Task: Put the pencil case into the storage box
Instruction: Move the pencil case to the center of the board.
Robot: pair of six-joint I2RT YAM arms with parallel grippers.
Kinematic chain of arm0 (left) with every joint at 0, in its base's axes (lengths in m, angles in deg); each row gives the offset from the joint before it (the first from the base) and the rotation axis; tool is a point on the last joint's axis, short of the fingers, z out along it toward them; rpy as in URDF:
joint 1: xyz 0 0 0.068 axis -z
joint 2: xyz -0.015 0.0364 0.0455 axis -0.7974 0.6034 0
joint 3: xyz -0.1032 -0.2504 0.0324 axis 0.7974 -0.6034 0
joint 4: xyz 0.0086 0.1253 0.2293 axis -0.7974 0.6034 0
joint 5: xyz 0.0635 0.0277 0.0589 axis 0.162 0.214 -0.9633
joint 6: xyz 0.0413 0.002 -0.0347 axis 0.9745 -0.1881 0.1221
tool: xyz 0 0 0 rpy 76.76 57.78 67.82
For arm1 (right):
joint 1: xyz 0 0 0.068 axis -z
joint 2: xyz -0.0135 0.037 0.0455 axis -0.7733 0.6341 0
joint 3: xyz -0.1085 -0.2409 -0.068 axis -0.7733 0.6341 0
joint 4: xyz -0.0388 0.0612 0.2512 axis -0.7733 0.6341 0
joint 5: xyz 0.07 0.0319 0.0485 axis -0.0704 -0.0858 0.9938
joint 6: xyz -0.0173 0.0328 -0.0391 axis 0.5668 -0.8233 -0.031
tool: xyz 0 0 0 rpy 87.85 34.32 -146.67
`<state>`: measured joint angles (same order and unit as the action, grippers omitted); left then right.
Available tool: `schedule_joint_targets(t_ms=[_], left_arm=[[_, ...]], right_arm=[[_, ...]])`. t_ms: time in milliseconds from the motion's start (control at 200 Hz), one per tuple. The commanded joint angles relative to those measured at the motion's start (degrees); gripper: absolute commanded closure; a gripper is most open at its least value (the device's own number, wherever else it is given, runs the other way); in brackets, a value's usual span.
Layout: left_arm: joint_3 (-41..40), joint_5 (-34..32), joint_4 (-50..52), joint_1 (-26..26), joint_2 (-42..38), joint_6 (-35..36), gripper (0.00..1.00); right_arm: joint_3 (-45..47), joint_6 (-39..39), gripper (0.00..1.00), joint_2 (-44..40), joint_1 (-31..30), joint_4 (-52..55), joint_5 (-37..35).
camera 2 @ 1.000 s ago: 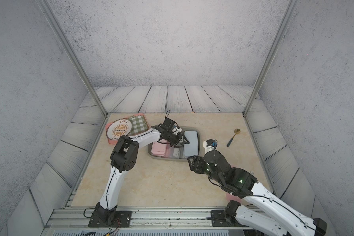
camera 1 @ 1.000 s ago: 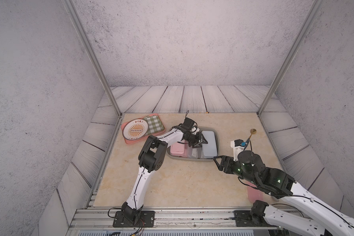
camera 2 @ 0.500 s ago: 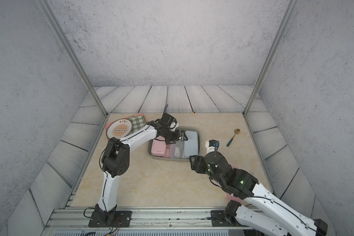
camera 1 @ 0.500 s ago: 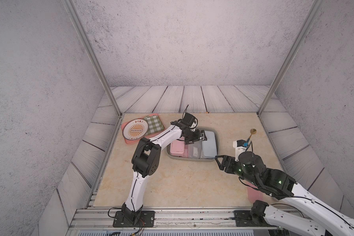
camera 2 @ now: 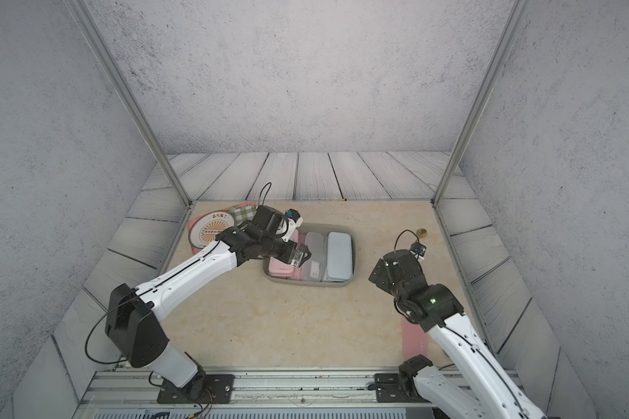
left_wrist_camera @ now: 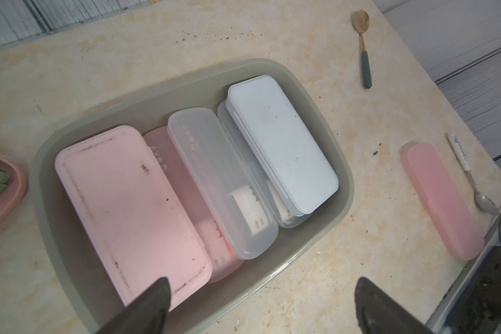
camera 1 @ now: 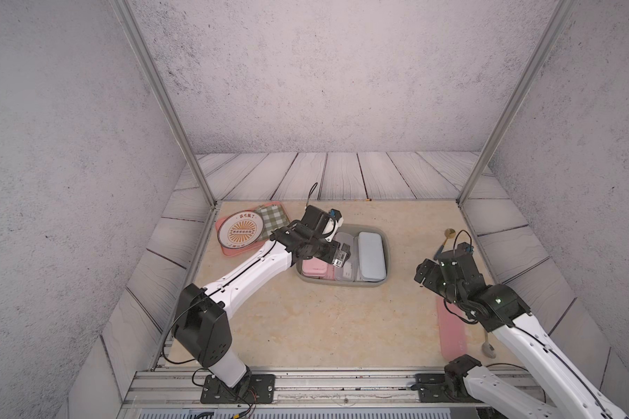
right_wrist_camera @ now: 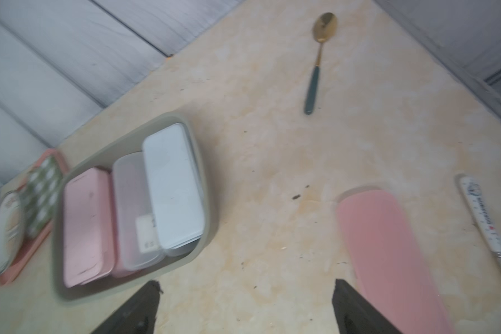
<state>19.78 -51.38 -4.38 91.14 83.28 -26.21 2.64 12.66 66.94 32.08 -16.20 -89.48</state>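
Beige tabletop (right_wrist_camera: 272,144): left gripper (left_wrist_camera: 261,282) spread wide, empty, above the storage box (left_wrist_camera: 287,248); right gripper (right_wrist_camera: 246,283) wide, pink pencil case (right_wrist_camera: 388,254) just beside it.

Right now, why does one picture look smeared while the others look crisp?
Right wrist view: smeared, probably camera motion; the storage box and loose pink pencil case have soft edges. Left wrist view: crisp, with print on the clear pencil case visible. Both top views: sharp, evenly lit, soft shadows, no glare.
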Motion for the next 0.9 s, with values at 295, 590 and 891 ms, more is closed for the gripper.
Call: schedule_joint_targets(t_ms=[295,590,891], left_arm=[[-7.4,-6.9,2.1,0.4,-6.2,15.8,0.0],[-15.5,-22.0,-3.6,1.6,-13.8,27.4,0.0],[-20.2,-30.6,-9.0,2.7,-18.3,33.1,0.0]], right_arm=[[13.7,10.0,0.01,13.0,38.9,-10.7,22.2],[16.0,13.3,0.01,21.1,38.8,-11.5,25.8],[22.4,11.7,0.01,16.7,35.3,-10.6,31.1]])
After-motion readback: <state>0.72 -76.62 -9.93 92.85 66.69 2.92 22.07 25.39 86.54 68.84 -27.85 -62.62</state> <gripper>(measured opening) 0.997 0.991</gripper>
